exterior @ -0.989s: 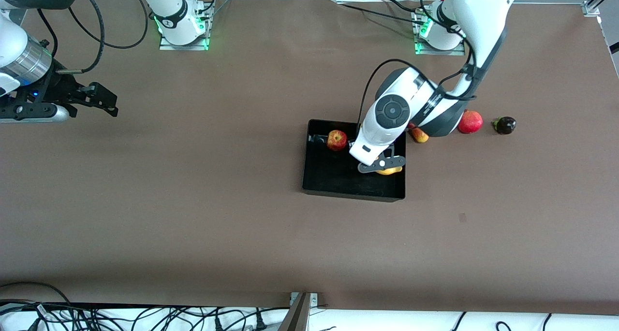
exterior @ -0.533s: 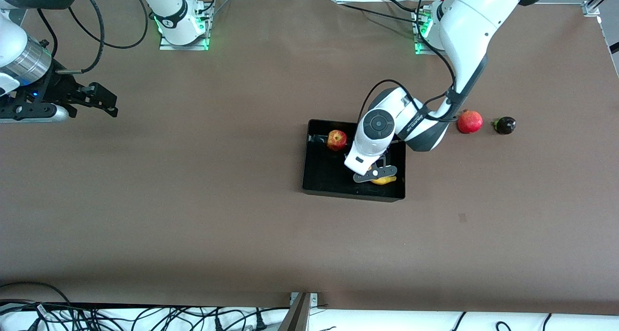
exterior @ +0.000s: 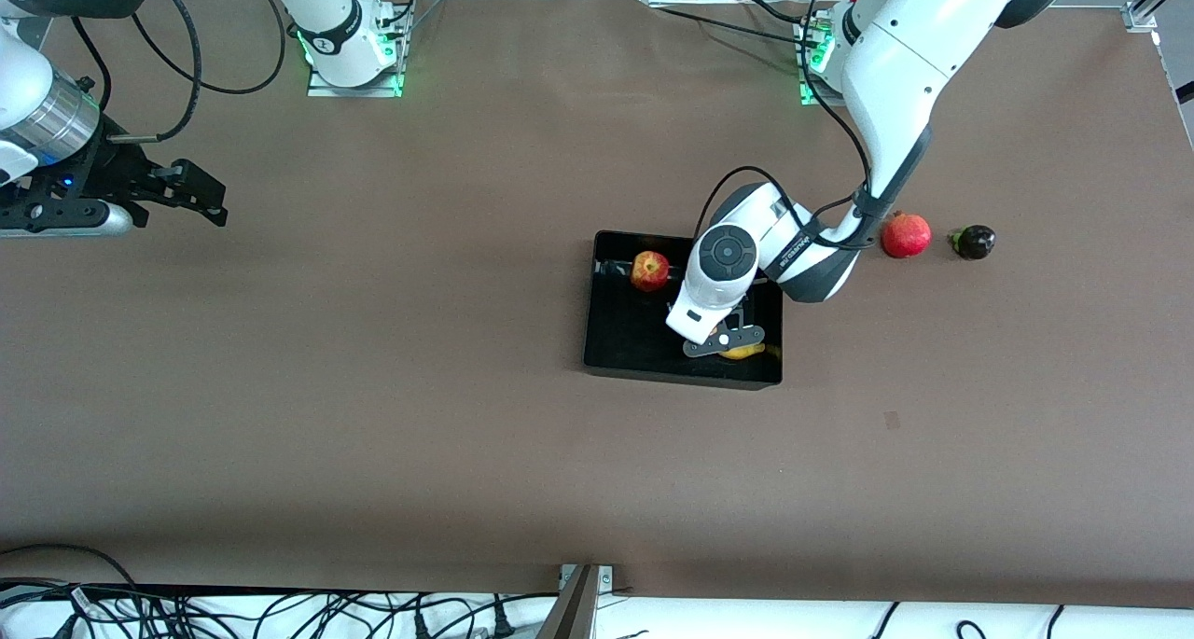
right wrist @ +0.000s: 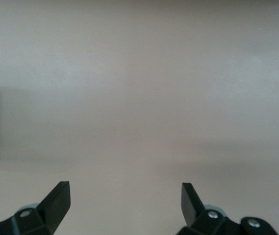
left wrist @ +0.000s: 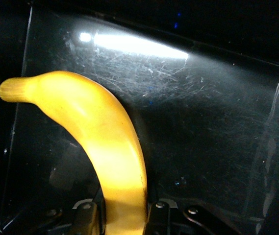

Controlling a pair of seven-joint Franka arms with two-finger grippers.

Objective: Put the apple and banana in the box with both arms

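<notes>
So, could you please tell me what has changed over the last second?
The left tool, shut on the long curved yellow banana, moved deeper over the shallow glossy black box and lower, toward the front camera. The small streaked red apple stayed in the box; the open right tool waited at its end of the table.

On the brown worktop, the shallow glossy black plastic box holds a small red-yellow apple. The left claw is down inside it, clamped on a curved yellow banana. The right claw waits, spread wide, over the right arm's end
</notes>
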